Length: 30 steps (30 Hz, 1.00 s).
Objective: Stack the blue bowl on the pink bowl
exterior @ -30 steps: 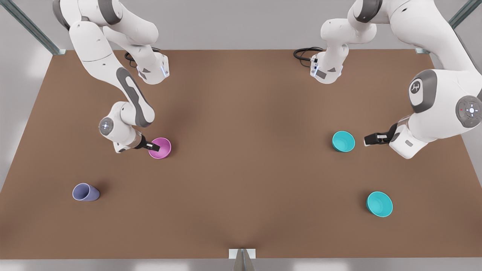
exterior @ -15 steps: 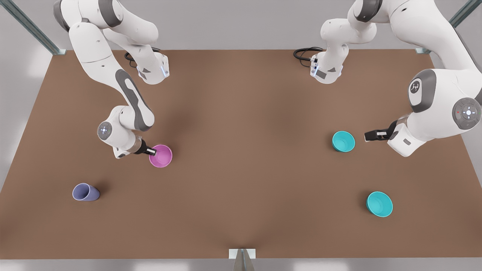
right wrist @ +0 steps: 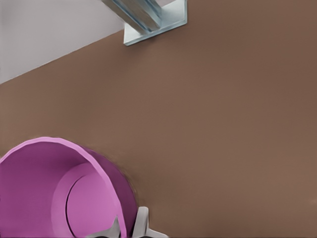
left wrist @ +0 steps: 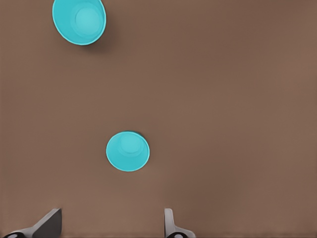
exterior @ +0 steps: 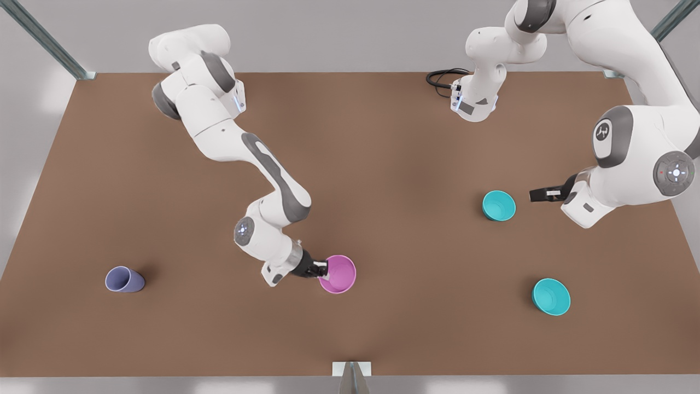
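Observation:
My right gripper is shut on the rim of the pink bowl, near the middle of the table toward its front edge. The right wrist view has one finger inside the pink bowl and one outside, with the gripper pinching the wall. A teal-blue bowl sits on the front view's right, a short gap from my open left gripper. From the left wrist, that blue bowl lies ahead of the spread gripper.
A second teal bowl sits nearer the front edge on the front view's right. A lavender cup lies at the front view's left. A metal bracket marks the front edge's middle. Cables lie at the back.
My right gripper has carried the pink bowl from the left part of the table toward the middle and nearer the front edge. The left gripper has barely shifted.

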### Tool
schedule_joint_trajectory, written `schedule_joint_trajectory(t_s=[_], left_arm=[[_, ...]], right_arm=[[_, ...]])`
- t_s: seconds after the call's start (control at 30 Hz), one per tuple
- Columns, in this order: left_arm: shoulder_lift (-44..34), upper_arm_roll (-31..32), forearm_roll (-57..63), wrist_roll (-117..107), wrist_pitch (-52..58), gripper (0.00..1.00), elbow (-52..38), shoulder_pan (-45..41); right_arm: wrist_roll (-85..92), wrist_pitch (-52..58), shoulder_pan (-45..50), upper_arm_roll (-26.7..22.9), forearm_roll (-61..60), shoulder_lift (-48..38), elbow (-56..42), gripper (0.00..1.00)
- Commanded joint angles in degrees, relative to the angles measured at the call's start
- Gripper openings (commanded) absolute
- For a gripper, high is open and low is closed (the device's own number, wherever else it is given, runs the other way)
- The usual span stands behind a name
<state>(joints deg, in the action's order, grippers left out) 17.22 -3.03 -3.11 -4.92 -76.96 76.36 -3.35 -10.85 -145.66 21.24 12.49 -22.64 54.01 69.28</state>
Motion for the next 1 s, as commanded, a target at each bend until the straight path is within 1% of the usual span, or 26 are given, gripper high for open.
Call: schedule_joint_trajectory(t_s=[0.0, 0.07, 0.1, 0.17, 0.2, 0.23, 0.27, 0.3, 0.33, 0.4, 0.43, 0.47, 0.5, 0.53, 0.57, 0.6, 0.63, 0.7, 0.73, 0.77, 0.8, 0.87, 0.9, 0.93, 0.97], left_arm=[[-0.1, 0.0, 0.0, 1.0, 0.8, 1.0, 0.0, 0.0], [0.1, -0.3, 0.0, 1.0, 1.0, 1.0, 0.1, 0.0], [0.1, -0.3, 0.0, 1.0, 2.2, 1.0, 1.4, 0.0], [-0.6, -0.4, -0.1, 1.8, -0.1, 1.0, 5.5, 0.1], [-1.2, -1.5, -0.8, 2.5, -6.6, 1.0, 11.0, 0.0], [-1.4, -3.2, -0.7, 4.9, -10.4, 1.0, 15.0, 0.0], [-1.4, -6.2, -1.0, 10.2, -12.1, 1.0, 17.5, 0.0], [-1.4, -6.5, -1.4, 10.9, -16.7, 1.0, 21.6, 0.0], [-1.1, -6.5, -2.8, 10.9, -21.7, 1.0, 24.8, -0.1], [-0.3, -6.5, -3.2, 10.9, -32.0, 1.0, 30.4, -0.1], [1.5, -6.5, -3.4, 10.9, -34.3, 1.0, 30.5, -0.6], [1.7, -6.4, -3.8, 10.8, -39.0, 1.0, 32.2, -0.5], [2.1, -6.4, -4.1, 11.1, -41.2, 1.0, 33.1, -0.4], [2.0, -6.5, -4.1, 11.7, -44.6, 1.0, 36.1, -0.3], [1.9, -6.5, -4.1, 14.0, -49.2, 1.0, 40.3, -0.3], [1.9, -6.6, -4.1, 18.0, -51.2, 1.0, 42.2, 0.1], [1.8, -7.3, -4.1, 19.6, -51.4, 1.0, 43.3, 0.1], [1.4, -8.7, -4.1, 22.4, -52.0, 1.0, 46.1, 0.1], [1.5, -9.2, -4.1, 23.2, -53.6, 1.0, 48.0, 0.1], [1.7, -9.2, -4.1, 23.2, -53.8, 1.0, 48.5, 0.1], [1.6, -9.2, -4.2, 23.2, -54.1, 1.0, 49.7, 0.0], [1.9, -9.1, -5.6, 23.2, -54.4, 1.0, 51.3, 0.1], [2.1, -9.1, -5.9, 23.2, -57.4, 1.0, 53.4, 0.0], [2.5, -9.1, -6.0, 23.2, -57.7, 1.0, 53.5, 0.0], [2.7, -9.1, -6.0, 23.2, -57.8, 1.0, 53.5, 0.0]], right_arm=[[-7.2, -0.9, 4.5, -3.4, 0.2, 1.5, -2.2, 0.21], [-8.4, -0.9, 7.5, -4.7, 0.2, 2.4, -2.6, 0.21], [-8.6, -2.0, 8.3, -5.0, 0.2, 2.9, -2.5, 0.21], [-8.6, -3.0, 9.3, -5.5, 0.2, 3.6, -2.3, 0.21], [-8.5, -3.1, 9.6, -5.5, 0.2, 3.6, -2.0, 0.21], [-8.6, -3.1, 10.0, -5.5, 0.2, 3.7, -2.0, 0.21], [-8.6, -3.1, 10.1, -5.5, 0.2, 4.0, -2.0, 0.21], [-8.5, -3.0, 10.1, -5.5, 0.2, 4.0, -2.1, 0.59], [-8.4, -3.0, 10.1, -5.6, 0.2, 4.1, -2.1, 1.0], [-8.1, -2.9, 9.9, -5.6, 0.2, 4.0, -2.2, 1.0], [-8.3, -2.8, 9.4, -5.6, 0.2, 3.6, -2.5, 1.0], [-8.8, -2.7, 8.4, -5.8, 0.2, 2.9, -2.7, 1.0], [-12.0, -2.2, 6.1, -5.7, -0.3, 1.5, -3.7, 1.0], [-15.4, 0.0, 2.2, -5.4, -0.8, -1.3, -3.2, 1.0], [-14.6, 7.7, -2.7, -5.0, -0.9, -4.2, -1.7, 1.0], [-8.5, 16.4, -9.1, -3.0, -1.1, -7.3, 0.7, 1.0], [0.5, 27.8, -18.1, -0.7, -1.1, -9.4, 2.3, 1.0], [13.1, 49.0, -29.2, -0.9, 0.0, -11.6, 1.2, 1.0], [18.6, 58.8, -34.5, -1.3, 5.0, -12.6, 0.2, 1.0], [22.7, 62.5, -37.3, -1.3, 9.7, -12.7, -0.6, 1.0], [24.9, 63.0, -39.0, -1.4, 14.2, -13.8, -0.6, 1.0], [25.1, 63.1, -40.4, -1.6, 25.0, -19.3, -0.5, 1.0], [25.0, 65.4, -40.6, -1.6, 25.6, -22.8, -0.2, 1.0], [24.9, 68.2, -41.5, -1.7, 26.0, -26.6, -0.4, 1.0], [24.0, 71.2, -41.4, -1.6, 26.5, -28.2, -0.3, 1.0]])
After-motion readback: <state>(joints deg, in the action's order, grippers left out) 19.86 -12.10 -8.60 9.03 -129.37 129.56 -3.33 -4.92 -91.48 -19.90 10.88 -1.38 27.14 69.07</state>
